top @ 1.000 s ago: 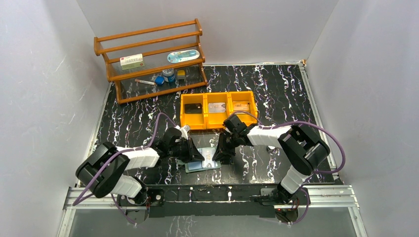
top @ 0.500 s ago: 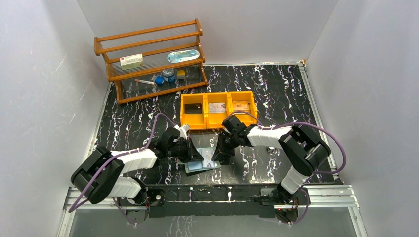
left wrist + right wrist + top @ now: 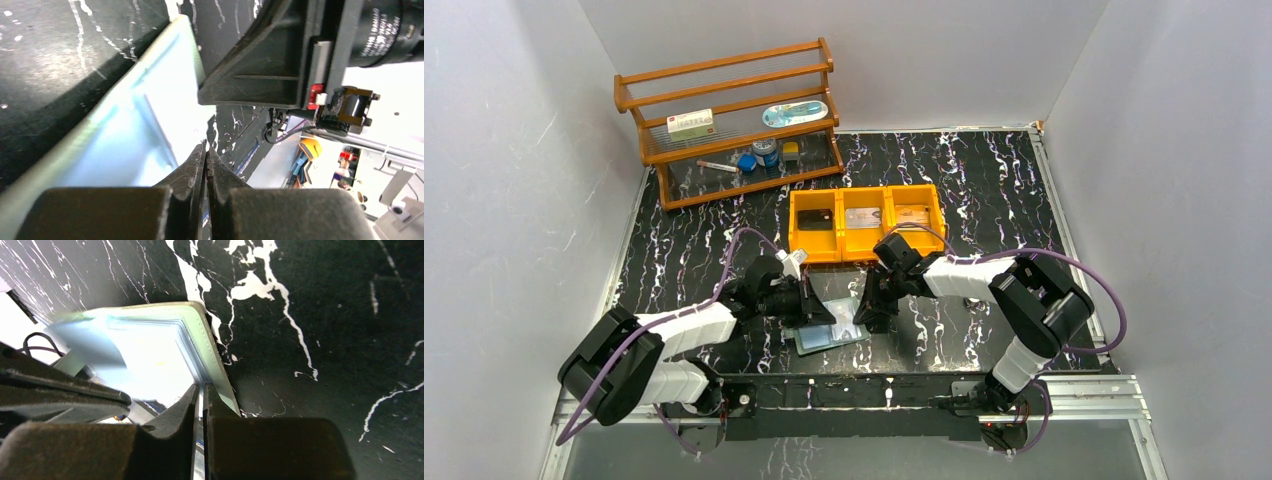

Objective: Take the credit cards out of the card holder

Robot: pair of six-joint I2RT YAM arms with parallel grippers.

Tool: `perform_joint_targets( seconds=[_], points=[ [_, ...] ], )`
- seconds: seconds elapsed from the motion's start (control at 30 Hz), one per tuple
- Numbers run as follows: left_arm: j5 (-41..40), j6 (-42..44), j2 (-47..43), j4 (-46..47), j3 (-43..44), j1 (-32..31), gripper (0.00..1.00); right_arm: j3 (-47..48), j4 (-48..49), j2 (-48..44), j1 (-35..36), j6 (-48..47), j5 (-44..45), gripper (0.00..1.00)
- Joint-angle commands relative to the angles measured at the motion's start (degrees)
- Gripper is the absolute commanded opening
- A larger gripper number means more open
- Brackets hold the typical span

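A black marbled desk (image 3: 984,180) is being viewed from above, with two robot arms reaching inward from its near edge. The card holder (image 3: 832,328), a pale teal-grey pouch, is lying on the desk between the two arms, near the front edge and just in front of an orange bin (image 3: 864,255).

The left jaws are being pressed almost together on the holder's left edge. The right jaws are being clenched on its stitched right edge, with only a thin slit left between them. Layered pockets are being shown there in the right wrist view.

Over the last second both pairs of jaws are being drawn tighter, and the left gripper is being raised slightly. The holder is now being seen as a wider, paler patch than a second ago, as though its faces are being parted.

This is being judged as a grip taken on both sides, so that the pouch can be spread and a card reached. A silvery card (image 3: 862,217) and a tan card (image 3: 912,214) are already lying in the bin's middle and right compartments. A blurred bluish sheet at the holder's far side may be another card, but that cannot be told.
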Motion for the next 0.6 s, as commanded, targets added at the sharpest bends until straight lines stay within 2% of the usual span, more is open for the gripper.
perform_joint_targets(
  seconds=[0.0,0.17,0.23,0.43,0.57],
  points=[
    [4.9,0.6,-2.4,1.4,1.9,0.2,0.0,0.0,0.4,1.2,0.7,-0.4,6.5,0.03],
    [4.7,0.2,-1.5,1.5,2.3,0.3,0.0,-0.1,1.6,1.4,0.7,-0.3,5.4,0.03],
    [2.5,0.4,-0.8,-1.5,3.4,0.3,0.0,0.0,1.9,1.8,0.7,-0.1,4.9,0.04],
    [-3.4,1.5,-1.0,-11.5,5.4,0.3,0.22,-0.1,1.8,2.2,0.7,-0.1,4.9,0.05],
    [-3.4,1.0,0.3,-12.6,5.1,0.3,0.23,-0.1,1.7,2.7,0.8,-0.1,4.8,0.05]
  ],
)
